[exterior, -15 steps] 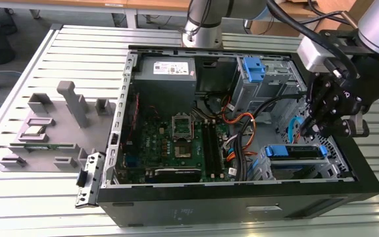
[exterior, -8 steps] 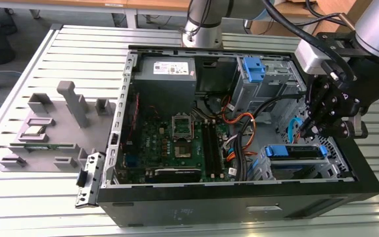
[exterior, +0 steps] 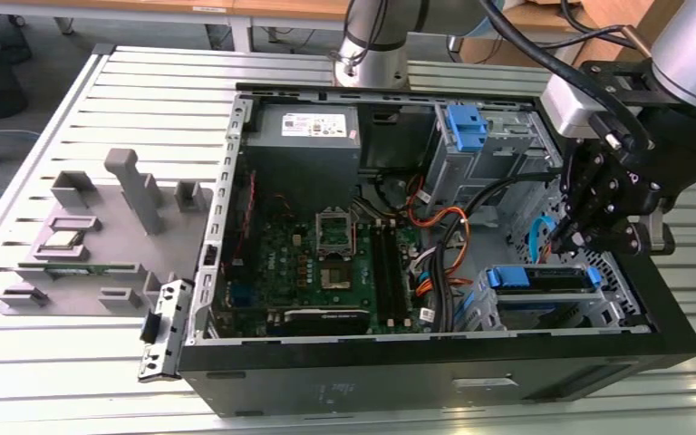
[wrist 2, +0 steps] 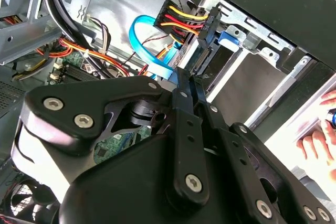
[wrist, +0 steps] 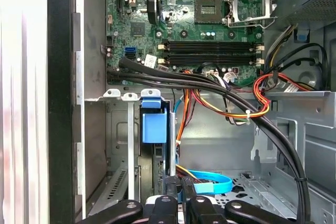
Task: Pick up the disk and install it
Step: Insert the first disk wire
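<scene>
The disk (exterior: 543,278) sits in the drive bay at the front right corner of the open computer case (exterior: 445,362), its blue bracket showing on top. In the first wrist view the disk (wrist: 154,125) stands edge-on in the bay, blue tab facing the camera. My gripper (exterior: 575,243) hangs just above the bay, beside the disk's cable end. Its black fingers (wrist 2: 185,80) are nearly closed, close to the black power connector (wrist 2: 206,30) and a light blue data cable (wrist 2: 149,51).
A grey power supply (exterior: 305,127) and an upper bay with a blue bracket (exterior: 467,127) fill the case's back. Motherboard (exterior: 323,263) and cable bundles (exterior: 445,245) lie beside the bay. A grey fixture (exterior: 106,236) stands on the slatted table. A person's hand (wrist 2: 320,140) is outside the case.
</scene>
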`<state>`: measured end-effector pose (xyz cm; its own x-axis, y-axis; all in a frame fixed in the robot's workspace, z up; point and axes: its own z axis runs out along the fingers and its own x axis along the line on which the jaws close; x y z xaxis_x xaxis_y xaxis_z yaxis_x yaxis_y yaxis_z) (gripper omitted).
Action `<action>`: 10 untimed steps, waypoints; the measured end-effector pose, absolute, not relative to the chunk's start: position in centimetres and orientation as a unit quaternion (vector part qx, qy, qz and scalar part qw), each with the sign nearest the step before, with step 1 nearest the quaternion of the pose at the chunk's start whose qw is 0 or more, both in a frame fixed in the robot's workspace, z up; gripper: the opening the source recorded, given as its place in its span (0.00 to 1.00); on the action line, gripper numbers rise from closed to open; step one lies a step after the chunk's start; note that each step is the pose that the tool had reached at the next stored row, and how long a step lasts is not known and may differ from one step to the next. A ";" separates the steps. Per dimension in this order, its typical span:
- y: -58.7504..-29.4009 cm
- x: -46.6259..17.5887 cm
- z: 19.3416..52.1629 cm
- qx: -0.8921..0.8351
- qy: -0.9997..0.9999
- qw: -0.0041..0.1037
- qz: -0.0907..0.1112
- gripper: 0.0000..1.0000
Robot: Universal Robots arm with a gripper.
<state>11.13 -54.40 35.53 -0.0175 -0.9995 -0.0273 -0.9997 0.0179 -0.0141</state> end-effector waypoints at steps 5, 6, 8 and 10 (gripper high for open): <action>-54.9 11.1 35.3 -0.701 0.713 0.015 0.005 0.16; -54.9 11.1 35.3 -0.701 0.713 0.015 0.005 0.16; -54.9 11.1 35.1 -0.701 0.713 0.015 0.005 0.16; -54.9 11.1 35.1 -0.701 0.713 0.014 0.004 0.16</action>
